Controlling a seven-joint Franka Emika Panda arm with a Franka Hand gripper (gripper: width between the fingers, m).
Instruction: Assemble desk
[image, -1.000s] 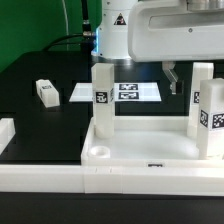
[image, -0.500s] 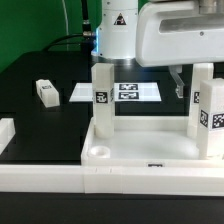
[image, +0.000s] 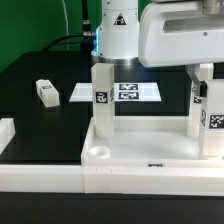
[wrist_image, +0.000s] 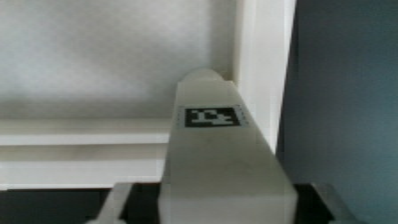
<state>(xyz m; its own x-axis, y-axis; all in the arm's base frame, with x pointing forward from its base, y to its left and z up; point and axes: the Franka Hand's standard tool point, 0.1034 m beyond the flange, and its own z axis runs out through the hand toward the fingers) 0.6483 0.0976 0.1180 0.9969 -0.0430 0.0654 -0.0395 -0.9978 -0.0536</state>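
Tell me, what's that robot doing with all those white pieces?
It's building a small white desk. The desk panel lies flat on the black table, with some legs already standing up on it. Right now the claw sits around the top of one upright leg. It's squeezing it now. A loose leg lies on the table off to the side, not put on yet.

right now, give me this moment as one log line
fingers: astride one upright leg, gripping it | second leg: upright on desk | third leg: loose on table
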